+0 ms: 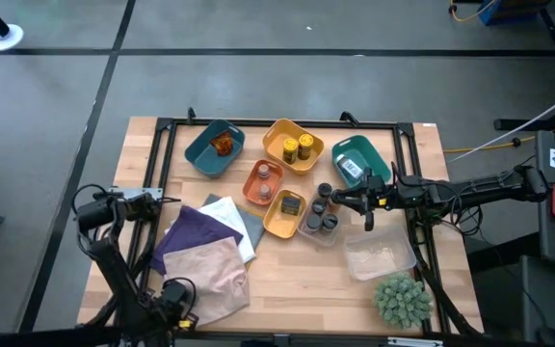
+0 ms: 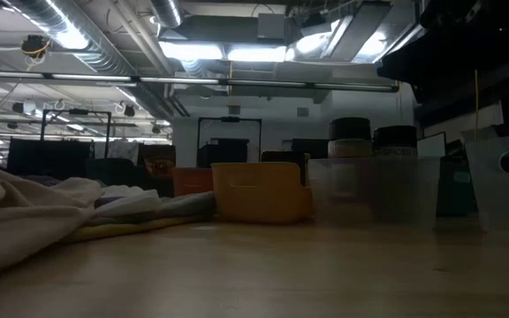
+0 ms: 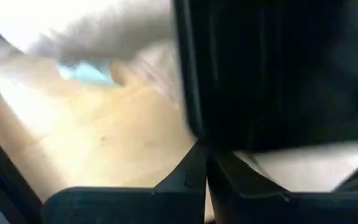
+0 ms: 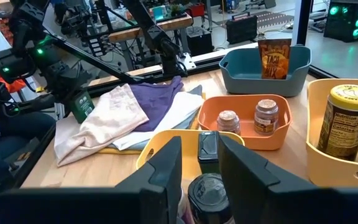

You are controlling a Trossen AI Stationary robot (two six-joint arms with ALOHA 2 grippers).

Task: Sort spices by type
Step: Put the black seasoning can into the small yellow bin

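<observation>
Spices sit sorted in trays: two yellow jars (image 1: 295,146) in a yellow tray, two amber jars (image 1: 261,180) in an orange tray, dark-lidded jars (image 1: 324,214) in a clear tray, and a white-labelled packet (image 1: 352,170) in a green tray. By the table's near left edge, my left gripper (image 1: 175,295) is shut on a flat green packet (image 4: 79,107), beside the pink cloth (image 1: 210,275). My right gripper (image 4: 199,155) hovers level above the dark-lidded jars. Its fingers stand slightly apart with nothing between them. My left gripper pinches the green packet by its upper end (image 4: 74,94) between its two fingers, coming from above and pointing down. The packet hangs upright below the fingers. I cannot tell whether its lower end (image 4: 83,119) touches the table.
A teal tray (image 1: 203,154) with an orange packet stands at the far left. A small yellow tray (image 1: 284,214), a second clear tray (image 1: 380,256) and a green spiky plant (image 1: 401,300) are also there. Folded cloths (image 1: 203,234) cover the near left.
</observation>
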